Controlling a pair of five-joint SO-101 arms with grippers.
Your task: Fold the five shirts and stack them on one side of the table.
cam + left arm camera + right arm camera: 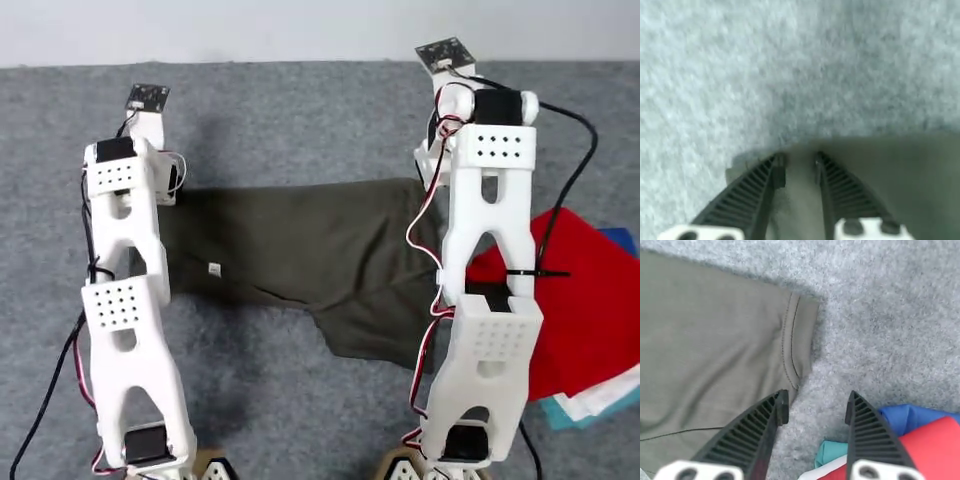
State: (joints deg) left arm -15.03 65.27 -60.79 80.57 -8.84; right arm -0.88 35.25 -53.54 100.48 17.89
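Two arms stand at opposite ends of one olive shirt (300, 250) spread flat on the grey worktop (300, 110). The left end effector (797, 167) has its jaws slightly parted and straddles the shirt's edge, with cloth lying between and beneath them and bare worktop ahead. The right end effector (817, 407) is partly open and grips nothing. One finger is over the stitched hem (790, 340), the other over bare worktop, and a pile (585, 320) of red, blue, teal and white cloth lies just beside it. This looks like the start of a fold; next, the right would likely need to lower and both to pinch their edges. From above, the arms cover the shirt's ends, and the pile is cut off, so its shirts cannot be counted
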